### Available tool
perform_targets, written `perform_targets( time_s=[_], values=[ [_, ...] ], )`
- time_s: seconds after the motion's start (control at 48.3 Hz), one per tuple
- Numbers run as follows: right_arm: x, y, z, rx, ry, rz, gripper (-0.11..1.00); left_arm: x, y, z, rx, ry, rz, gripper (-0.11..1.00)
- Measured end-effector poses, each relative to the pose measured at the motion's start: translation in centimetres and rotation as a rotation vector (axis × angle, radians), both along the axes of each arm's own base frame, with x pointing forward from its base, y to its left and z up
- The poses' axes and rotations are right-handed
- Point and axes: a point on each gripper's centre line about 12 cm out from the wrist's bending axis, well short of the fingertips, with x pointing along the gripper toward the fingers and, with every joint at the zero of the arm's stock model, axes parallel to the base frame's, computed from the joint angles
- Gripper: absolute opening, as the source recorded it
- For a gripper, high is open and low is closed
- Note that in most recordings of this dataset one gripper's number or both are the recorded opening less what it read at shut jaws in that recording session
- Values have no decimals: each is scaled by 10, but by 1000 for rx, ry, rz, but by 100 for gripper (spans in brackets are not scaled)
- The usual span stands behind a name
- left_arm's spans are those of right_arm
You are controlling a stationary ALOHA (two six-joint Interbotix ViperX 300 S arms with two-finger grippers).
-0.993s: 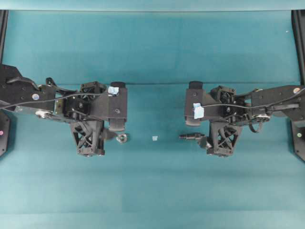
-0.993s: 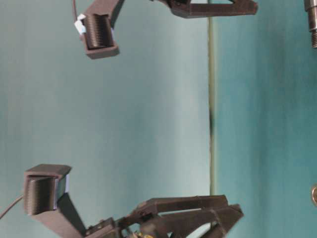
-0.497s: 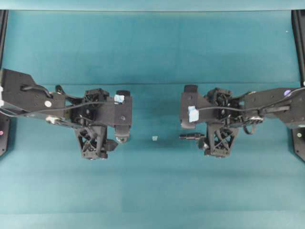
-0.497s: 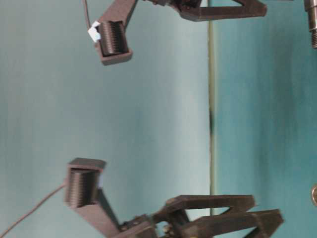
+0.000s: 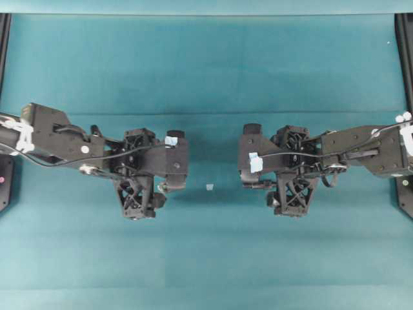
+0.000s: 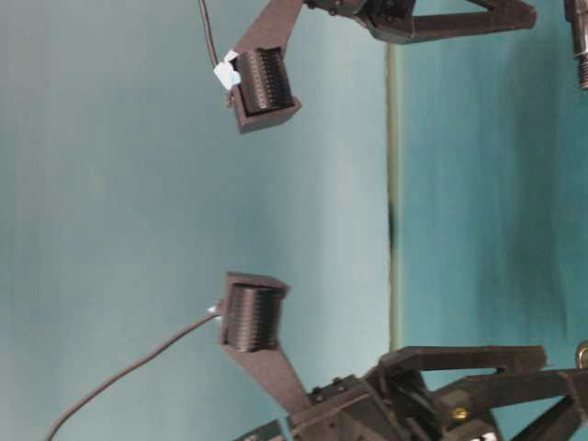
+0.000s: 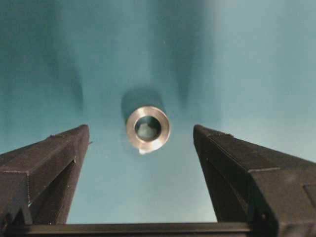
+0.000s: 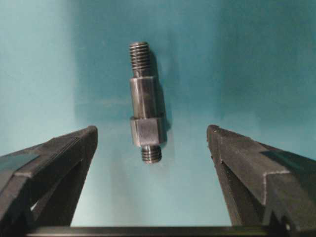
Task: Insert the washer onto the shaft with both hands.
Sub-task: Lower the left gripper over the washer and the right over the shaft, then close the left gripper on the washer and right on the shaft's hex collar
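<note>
Left gripper point(image 7: 140, 182): jaws spread wide, nothing held; the washer point(image 7: 147, 128) lies flat on the teal desk point(image 7: 256, 74) just ahead of the fingertips, centred in the gap and touching neither finger point(image 7: 44, 168). Right gripper point(image 8: 150, 182): jaws likewise wide apart and empty; the shaft point(image 8: 144, 115) lies on the desk between and slightly ahead of its fingers, lengthwise along the gripper's reach, threaded ends fore and aft, clear of both. Pale tape scrap point(image 5: 209, 187): on the desk between the two grippers, apart from each.
</note>
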Motion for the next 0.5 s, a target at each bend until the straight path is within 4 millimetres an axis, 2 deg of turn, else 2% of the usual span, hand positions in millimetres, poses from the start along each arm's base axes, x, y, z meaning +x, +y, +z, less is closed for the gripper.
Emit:
perform_targets(
  time_s=[0.497],
  values=[
    [3, 0, -14, -11, 14, 30, 94, 1, -2, -9, -1, 14, -3, 90]
  ],
)
